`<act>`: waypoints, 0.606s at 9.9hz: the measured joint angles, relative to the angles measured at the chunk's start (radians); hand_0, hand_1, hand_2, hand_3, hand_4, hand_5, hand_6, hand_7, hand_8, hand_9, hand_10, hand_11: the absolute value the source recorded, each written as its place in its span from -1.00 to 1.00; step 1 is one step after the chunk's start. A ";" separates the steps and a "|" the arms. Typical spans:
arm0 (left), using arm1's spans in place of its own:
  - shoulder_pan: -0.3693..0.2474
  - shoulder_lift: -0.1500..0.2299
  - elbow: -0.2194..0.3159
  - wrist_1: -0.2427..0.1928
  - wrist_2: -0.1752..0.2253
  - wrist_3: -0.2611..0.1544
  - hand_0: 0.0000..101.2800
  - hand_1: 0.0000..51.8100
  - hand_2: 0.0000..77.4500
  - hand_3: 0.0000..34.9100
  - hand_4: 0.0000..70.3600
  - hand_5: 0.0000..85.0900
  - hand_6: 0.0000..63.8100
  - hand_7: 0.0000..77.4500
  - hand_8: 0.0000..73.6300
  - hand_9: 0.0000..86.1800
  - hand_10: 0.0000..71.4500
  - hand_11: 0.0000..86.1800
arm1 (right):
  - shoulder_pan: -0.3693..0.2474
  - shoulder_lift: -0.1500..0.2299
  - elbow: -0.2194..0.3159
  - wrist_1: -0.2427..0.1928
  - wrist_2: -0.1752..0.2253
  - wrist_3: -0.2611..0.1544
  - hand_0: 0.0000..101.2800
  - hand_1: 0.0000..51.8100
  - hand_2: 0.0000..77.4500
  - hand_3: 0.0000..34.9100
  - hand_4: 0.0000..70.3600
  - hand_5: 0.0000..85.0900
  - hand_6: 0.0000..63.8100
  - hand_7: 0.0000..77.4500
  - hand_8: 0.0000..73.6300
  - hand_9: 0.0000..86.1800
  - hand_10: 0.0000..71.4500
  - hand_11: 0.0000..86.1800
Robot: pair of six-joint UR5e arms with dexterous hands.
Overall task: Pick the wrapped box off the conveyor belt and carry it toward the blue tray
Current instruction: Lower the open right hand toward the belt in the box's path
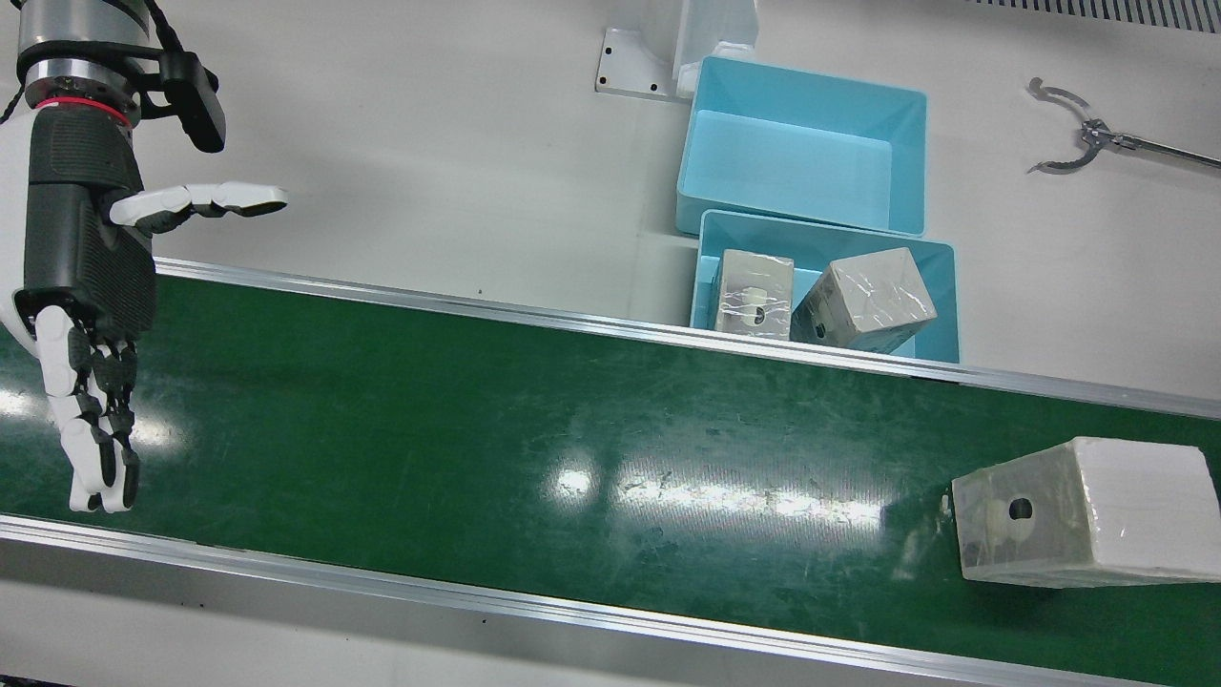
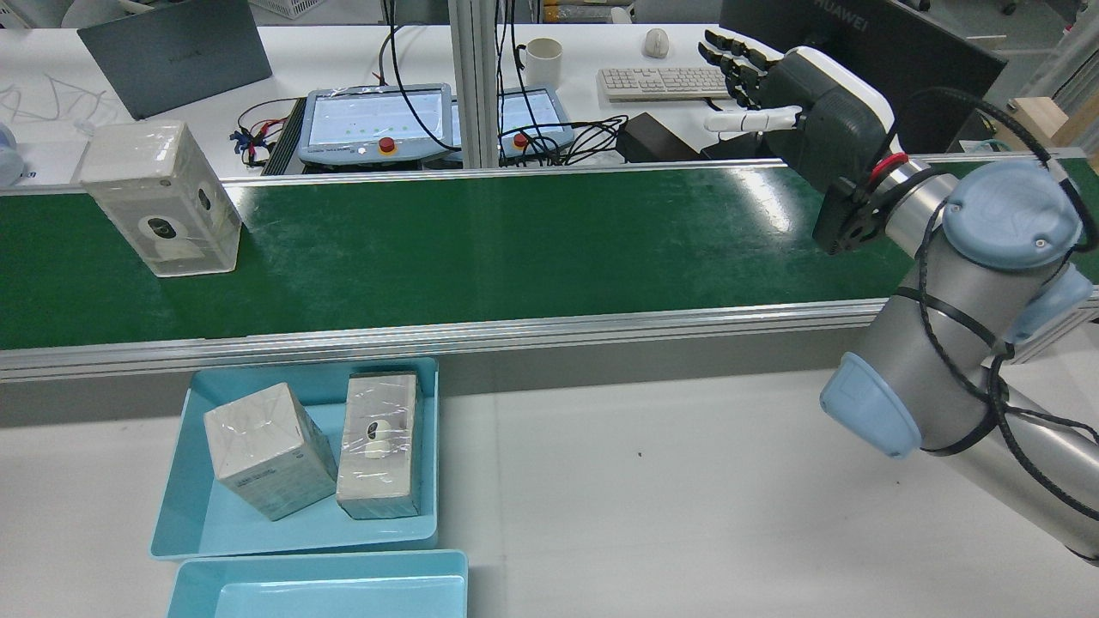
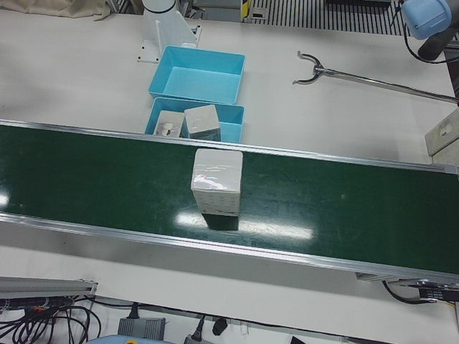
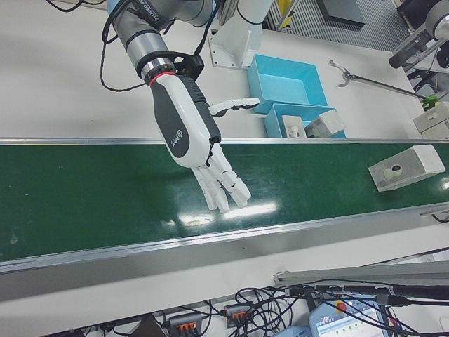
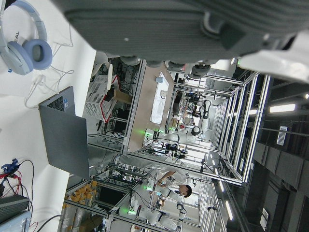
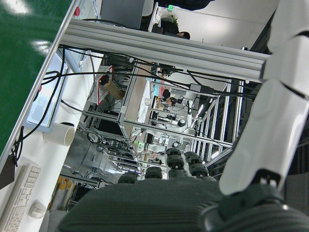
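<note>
The wrapped box (image 1: 1083,510) lies on the green conveyor belt (image 1: 477,429), at the right end in the front view. It also shows in the rear view (image 2: 163,197), the left-front view (image 3: 217,180) and the right-front view (image 4: 407,167). My right hand (image 1: 86,315) is open and empty, fingers spread, above the belt's other end, far from the box; it also shows in the rear view (image 2: 798,94) and the right-front view (image 4: 196,140). The blue tray (image 1: 942,286) beside the belt holds two wrapped boxes. Of my left hand (image 5: 193,29) only the dark palm, the fingertips and part of the white thumb show.
A second, deeper blue tray (image 1: 801,143) stands behind the first. A metal grabber tool (image 1: 1078,143) lies on the white table to the right. Aluminium rails edge the belt. Monitors, a keyboard and cables sit beyond the belt in the rear view.
</note>
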State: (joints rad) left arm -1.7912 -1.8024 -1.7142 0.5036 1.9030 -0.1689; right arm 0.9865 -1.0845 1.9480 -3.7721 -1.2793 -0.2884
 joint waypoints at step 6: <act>0.000 0.000 0.000 0.000 0.000 0.000 -1.00 -1.00 -0.97 -1.00 -1.00 -0.97 -1.00 -0.99 -1.00 -1.00 -0.98 -1.00 | -0.015 -0.001 -0.003 0.000 0.000 0.000 -0.19 -0.62 -0.70 -0.92 -1.00 -0.81 -1.00 -1.00 -0.99 -0.97 -1.00 -0.97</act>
State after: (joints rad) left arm -1.7912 -1.8024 -1.7142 0.5036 1.9031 -0.1689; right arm 0.9711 -1.0859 1.9452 -3.7725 -1.2794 -0.2884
